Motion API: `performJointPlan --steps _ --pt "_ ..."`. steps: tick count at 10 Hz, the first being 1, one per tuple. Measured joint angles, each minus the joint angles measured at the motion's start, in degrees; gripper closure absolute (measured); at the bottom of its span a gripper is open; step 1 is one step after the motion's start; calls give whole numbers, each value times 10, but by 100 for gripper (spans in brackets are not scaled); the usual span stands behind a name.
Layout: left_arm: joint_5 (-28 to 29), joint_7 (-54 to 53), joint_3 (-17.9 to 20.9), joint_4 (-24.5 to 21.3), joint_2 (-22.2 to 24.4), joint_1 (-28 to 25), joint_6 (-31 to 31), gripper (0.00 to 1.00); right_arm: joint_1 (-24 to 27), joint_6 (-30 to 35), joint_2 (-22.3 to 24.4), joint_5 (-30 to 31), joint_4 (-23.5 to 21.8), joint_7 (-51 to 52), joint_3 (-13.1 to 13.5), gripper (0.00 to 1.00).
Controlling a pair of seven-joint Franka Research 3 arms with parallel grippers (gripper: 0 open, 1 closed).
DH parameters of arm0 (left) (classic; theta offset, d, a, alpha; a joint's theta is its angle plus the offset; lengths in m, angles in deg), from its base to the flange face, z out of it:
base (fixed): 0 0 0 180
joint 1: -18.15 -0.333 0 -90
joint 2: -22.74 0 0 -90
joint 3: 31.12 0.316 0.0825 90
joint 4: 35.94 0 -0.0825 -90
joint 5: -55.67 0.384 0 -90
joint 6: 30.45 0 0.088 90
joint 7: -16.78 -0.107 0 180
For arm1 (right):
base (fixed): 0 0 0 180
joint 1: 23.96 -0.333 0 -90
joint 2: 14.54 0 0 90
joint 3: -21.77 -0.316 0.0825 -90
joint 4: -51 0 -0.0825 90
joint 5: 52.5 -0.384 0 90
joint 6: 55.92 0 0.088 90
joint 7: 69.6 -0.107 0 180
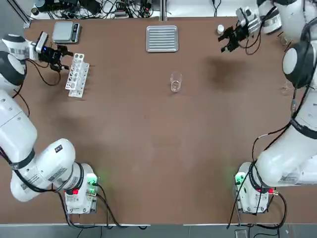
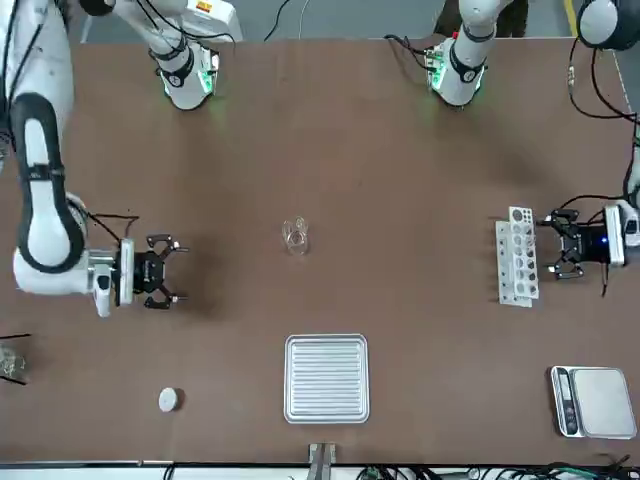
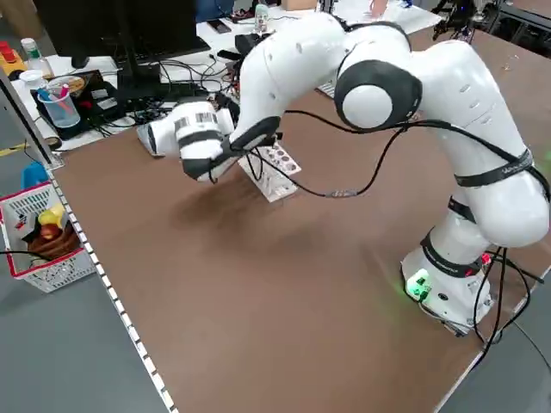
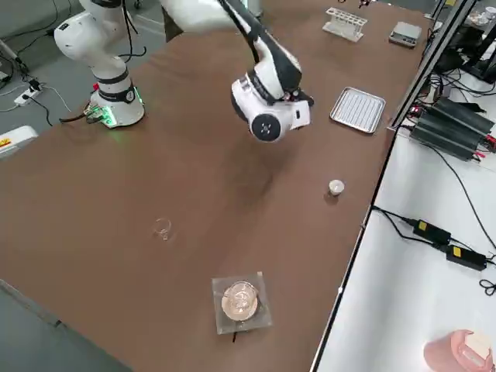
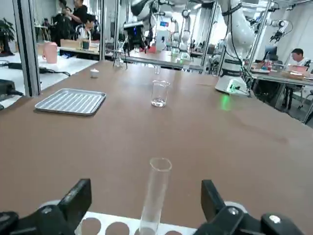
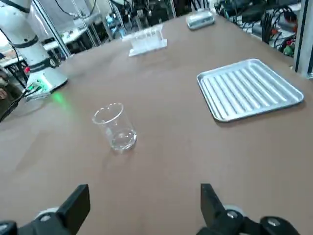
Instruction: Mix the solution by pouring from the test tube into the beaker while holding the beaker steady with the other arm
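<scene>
Have the left gripper [image 5: 146, 193] beside the rack [image 1: 78, 75], fingers spread wide, facing the test tube [image 5: 155, 196] upright in the rack. See the beaker [image 1: 176, 82] standing well to the rack's right. Have the right gripper [image 6: 145, 188] farther right of the rack, past the beaker, fingers also spread.

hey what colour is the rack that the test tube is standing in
The test tube rack is white, shown best in the top view.
</scene>
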Motion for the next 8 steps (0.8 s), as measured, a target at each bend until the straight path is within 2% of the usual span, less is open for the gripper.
performJointPlan --steps 3,5,8 --pt "-7 -27 -3 -11 -14 0 0 5 -10 -34 -21 -56 -30 119 -8 0" --pt "-25 -30 -3 -14 -23 0 -7 24 -33 -58 -21 -89 -52 178 -10 0" --pt "-31 -41 -4 -15 -29 0 -10 29 -78 -82 -21 -152 -101 206 -11 1"
